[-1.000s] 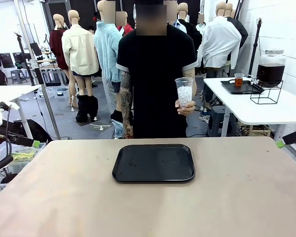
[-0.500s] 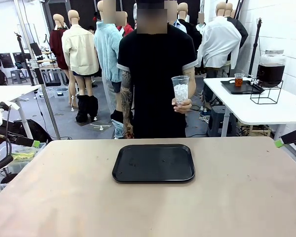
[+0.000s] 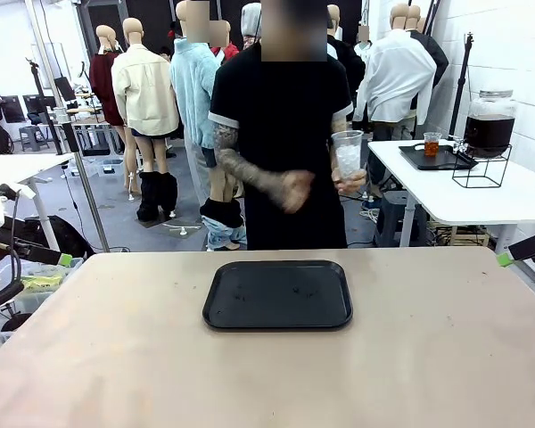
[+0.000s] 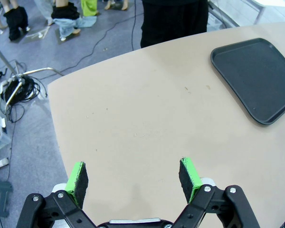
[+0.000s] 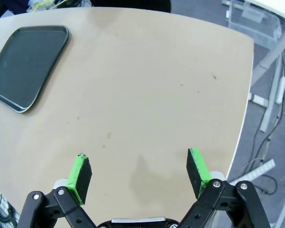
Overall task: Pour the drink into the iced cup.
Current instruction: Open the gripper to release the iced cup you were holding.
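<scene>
Front cam caught what the wrist cams couldn't: the person (image 3: 281,134) stood at the far side of the table (image 3: 267,374), hand (image 3: 349,183) wrapped around the iced cup (image 3: 347,153), a clear plastic one with white ice piled inside, held well above the black tray (image 3: 277,294). The drink (image 3: 432,147) sat as orange-red liquid in a small cup on a white side table (image 3: 481,196) behind. Wrist cams showed the left gripper (image 4: 135,178) and right gripper (image 5: 138,172) spread wide, empty, over bare tabletop.
</scene>
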Controlling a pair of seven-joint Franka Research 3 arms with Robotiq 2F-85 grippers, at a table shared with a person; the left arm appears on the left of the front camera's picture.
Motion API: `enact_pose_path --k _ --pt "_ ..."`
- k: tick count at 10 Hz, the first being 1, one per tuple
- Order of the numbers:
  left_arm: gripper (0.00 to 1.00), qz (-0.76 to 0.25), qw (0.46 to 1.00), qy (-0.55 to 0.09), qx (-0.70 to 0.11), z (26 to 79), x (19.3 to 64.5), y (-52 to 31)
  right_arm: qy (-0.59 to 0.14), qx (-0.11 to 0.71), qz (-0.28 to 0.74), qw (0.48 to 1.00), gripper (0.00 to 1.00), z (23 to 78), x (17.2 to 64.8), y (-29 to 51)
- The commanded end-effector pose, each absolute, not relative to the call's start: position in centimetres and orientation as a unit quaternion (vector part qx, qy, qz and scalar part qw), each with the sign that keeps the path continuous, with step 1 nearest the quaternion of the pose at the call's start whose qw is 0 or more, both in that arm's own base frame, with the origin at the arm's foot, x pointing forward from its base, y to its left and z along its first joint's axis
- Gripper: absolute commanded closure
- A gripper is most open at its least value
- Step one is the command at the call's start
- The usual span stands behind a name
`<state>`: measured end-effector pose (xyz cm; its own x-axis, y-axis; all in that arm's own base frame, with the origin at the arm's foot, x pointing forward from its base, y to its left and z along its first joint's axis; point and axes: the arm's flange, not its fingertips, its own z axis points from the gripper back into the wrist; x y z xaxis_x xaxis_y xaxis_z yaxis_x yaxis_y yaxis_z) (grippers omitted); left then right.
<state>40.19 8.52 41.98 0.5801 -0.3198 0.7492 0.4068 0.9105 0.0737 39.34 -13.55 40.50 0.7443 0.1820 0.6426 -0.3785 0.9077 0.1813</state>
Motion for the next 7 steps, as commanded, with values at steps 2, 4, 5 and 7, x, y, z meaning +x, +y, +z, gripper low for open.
enact_pose_path --k 2,4,5,7 --pt "0.00 -0.201 0.886 -0.416 -0.049 41.74 40.14 8.52 -0.323 0.148 0.162 0.921 0.00 40.47 39.37 -13.73" --pt "0.00 -0.201 0.886 -0.416 -0.049 41.74 40.14 8.52 -0.323 0.148 0.162 0.921 0.00 40.47 39.37 -13.73" --pt "0.00 -0.201 0.886 -0.416 -0.049 41.74 40.14 8.52 -0.323 0.148 0.162 0.921 0.00 40.47 39.37 -13.73" --pt "0.00 -0.201 0.886 -0.416 -0.049 41.74 40.14 8.52 -0.323 0.148 0.162 0.921 0.00 40.47 39.37 -13.73"
